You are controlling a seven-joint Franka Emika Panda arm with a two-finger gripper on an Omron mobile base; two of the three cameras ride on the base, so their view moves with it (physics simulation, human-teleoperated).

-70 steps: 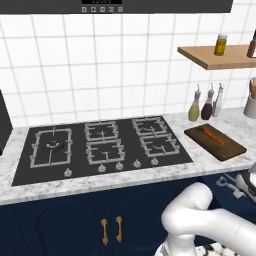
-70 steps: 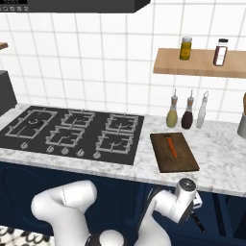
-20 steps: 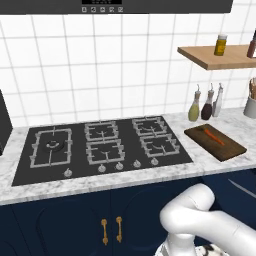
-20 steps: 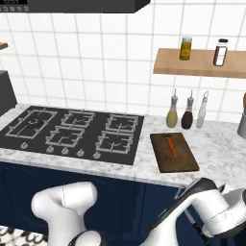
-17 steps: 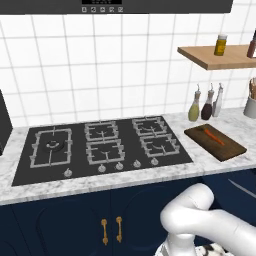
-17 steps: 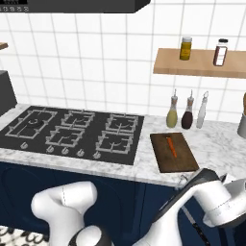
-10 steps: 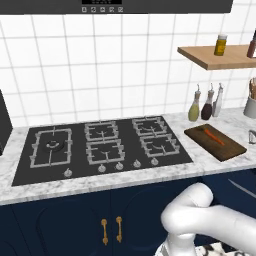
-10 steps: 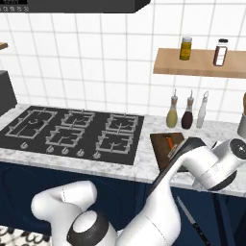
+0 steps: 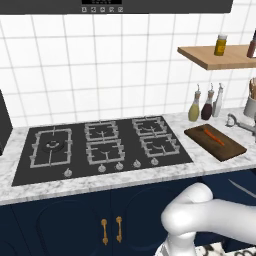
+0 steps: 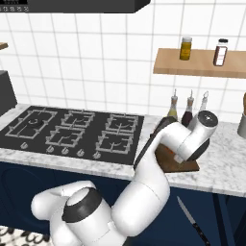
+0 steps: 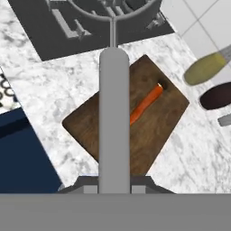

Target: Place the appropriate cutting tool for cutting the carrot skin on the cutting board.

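The claw pinches a grey peeler above the cutting board. The carrot lies on the board, on the marble counter beside the stove.

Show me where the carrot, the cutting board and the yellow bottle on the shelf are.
carrot [image 11: 145, 104]: hand view, middle of its orange body.
cutting board [image 9: 224, 148]: left base view, bare wood near its front right part.
yellow bottle [image 10: 186, 50]: right base view, middle of its body.
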